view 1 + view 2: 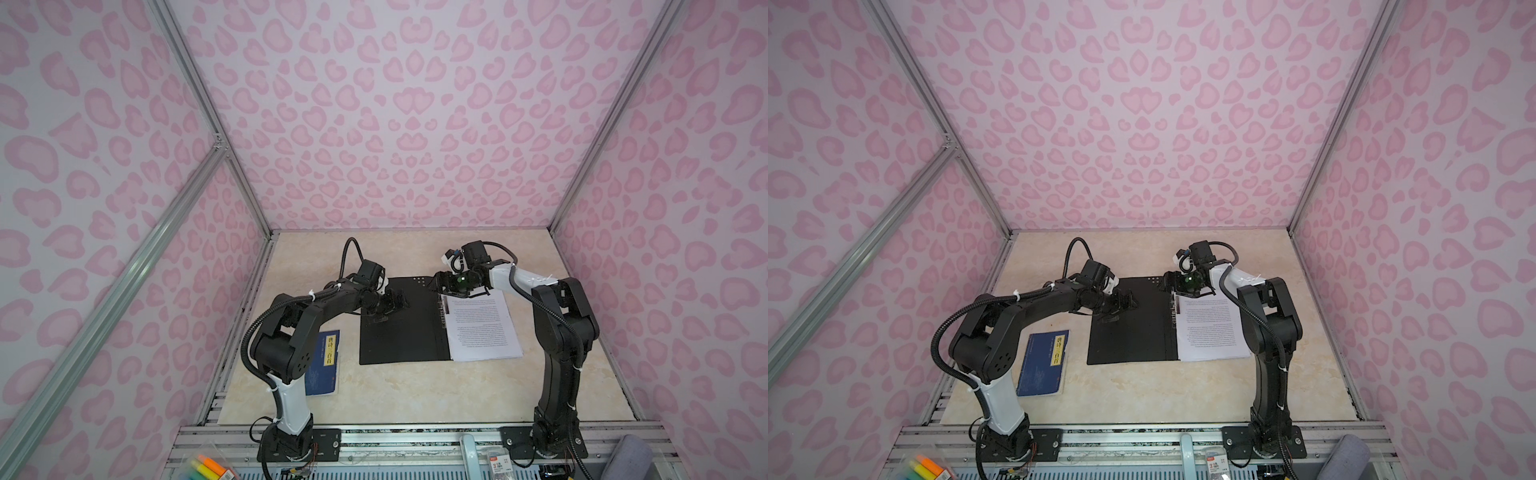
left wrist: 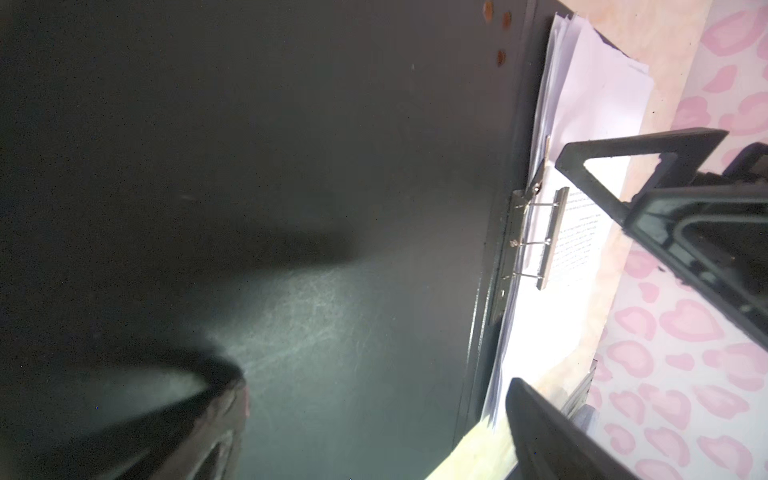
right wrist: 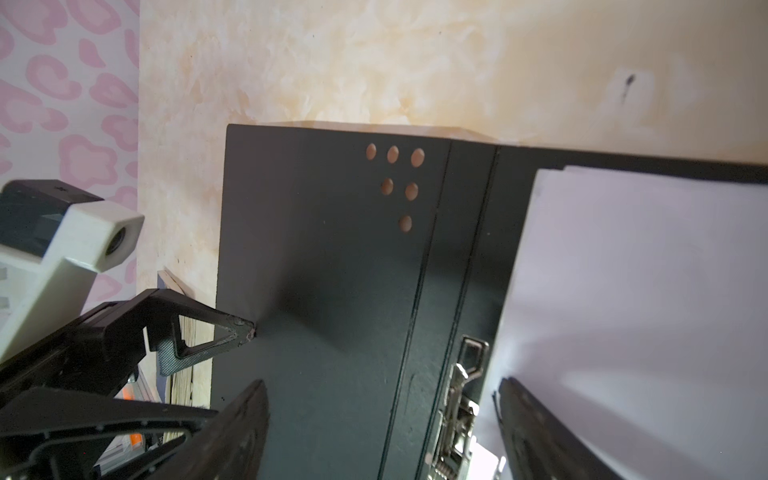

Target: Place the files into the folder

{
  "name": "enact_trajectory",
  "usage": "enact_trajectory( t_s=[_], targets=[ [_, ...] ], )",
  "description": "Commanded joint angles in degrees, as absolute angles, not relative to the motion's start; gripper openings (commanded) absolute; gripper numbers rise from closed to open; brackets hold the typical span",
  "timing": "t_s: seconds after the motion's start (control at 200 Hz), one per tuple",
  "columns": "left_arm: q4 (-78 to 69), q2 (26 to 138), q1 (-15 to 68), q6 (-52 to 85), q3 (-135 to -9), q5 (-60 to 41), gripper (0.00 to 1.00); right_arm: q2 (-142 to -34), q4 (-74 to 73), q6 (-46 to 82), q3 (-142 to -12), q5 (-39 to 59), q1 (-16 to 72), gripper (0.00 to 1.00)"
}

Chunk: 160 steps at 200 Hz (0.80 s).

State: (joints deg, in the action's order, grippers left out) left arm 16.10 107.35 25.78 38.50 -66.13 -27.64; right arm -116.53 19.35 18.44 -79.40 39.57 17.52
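The files (image 1: pixel 482 328) already lie on the right half of the open folder (image 1: pixel 399 332) on the table (image 1: pixel 415 395), the left end effector (image 1: pixel 395 302) and right end effector (image 1: pixel 443 287) both spread and empty, so clamping and closing seem left.

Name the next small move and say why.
Probably bring the left gripper to the folder's left cover edge, to fold it over. The folder lies open, the files already sit on its right half, and the open jaws are over the middle of the left cover.
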Motion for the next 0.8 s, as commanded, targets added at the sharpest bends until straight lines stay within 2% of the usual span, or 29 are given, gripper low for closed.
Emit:
enact_trajectory(
  t_s=[0.0,0.435,0.795],
  targets=[
    [16.1,107.2,25.7,38.2,-65.7,-26.9,0.98,-117.4,20.1,17.9,-79.7,40.5,17.6,0.86],
    [16.0,107.2,25.6,38.3,-65.2,-26.5,0.99,-119.7,21.0,18.0,-80.5,40.2,17.6,0.85],
    [16.0,107.4,25.4,38.5,-65.3,-26.6,0.99,-121.2,15.8,21.1,-80.2,46.2,17.0,0.85]
  ],
)
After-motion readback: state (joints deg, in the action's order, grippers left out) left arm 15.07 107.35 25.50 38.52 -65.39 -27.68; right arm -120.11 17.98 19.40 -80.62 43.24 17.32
